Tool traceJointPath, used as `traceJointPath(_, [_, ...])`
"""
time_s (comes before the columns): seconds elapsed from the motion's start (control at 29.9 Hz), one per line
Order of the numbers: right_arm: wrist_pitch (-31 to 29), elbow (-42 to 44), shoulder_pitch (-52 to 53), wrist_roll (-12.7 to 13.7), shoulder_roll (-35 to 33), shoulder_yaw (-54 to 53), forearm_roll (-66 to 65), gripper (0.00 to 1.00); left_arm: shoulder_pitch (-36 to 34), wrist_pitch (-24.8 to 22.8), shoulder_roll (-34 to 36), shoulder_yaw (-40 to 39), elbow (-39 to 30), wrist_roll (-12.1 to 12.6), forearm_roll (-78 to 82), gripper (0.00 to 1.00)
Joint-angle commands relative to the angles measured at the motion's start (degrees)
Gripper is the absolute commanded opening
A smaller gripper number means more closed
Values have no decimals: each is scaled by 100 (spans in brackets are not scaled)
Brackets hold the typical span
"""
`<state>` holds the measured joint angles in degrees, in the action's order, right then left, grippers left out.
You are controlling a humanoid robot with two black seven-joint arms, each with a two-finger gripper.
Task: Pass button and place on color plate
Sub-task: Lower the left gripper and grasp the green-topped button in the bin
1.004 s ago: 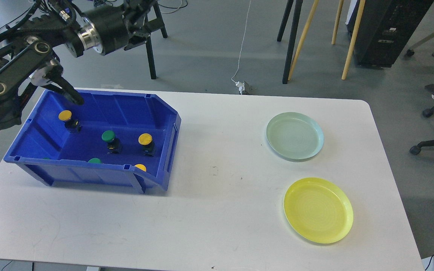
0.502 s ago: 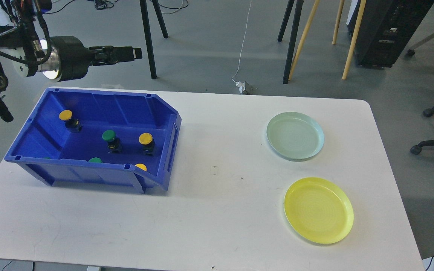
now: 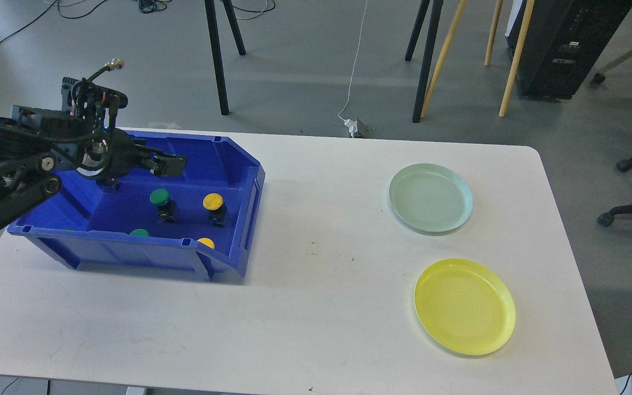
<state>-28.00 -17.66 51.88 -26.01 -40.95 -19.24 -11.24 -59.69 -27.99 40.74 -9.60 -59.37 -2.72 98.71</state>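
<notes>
The left end effector sits over the rear of the blue bin, pointing toward the bin's right wall. It is seen dark and from the side, and it cannot be told whether its fingers stand wide or narrow; nothing is visible between them. The right end effector is out of view.

Positions relative to the left end effector:
- Green button — just below and nearest, upright on the bin floor.
- Yellow button — below and to the right, near the green one but apart from it.
- Two more caps, one green and one yellow, lie further forward, partly hidden by the bin's front wall.
- Green plate and yellow plate — well apart to the right on the worktop, both bare.

Probable faults from this position:
- A descent off the cap's centre would likely tip the button, since the cap is wider than its dark body.
- The neighbouring yellow button may be knocked if the fingers spread toward it.
- The wrist cabling hangs close to the bin's rear wall and could snag — shifting the bin.
- A colour mismatch at the plates remains possible.
</notes>
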Motion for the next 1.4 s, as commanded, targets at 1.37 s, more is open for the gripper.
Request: traceJointPath(1.37, [0,-1,-99,-18,-1,8,-36,99,423,-1,-1253,424,2245,-316,-124,66])
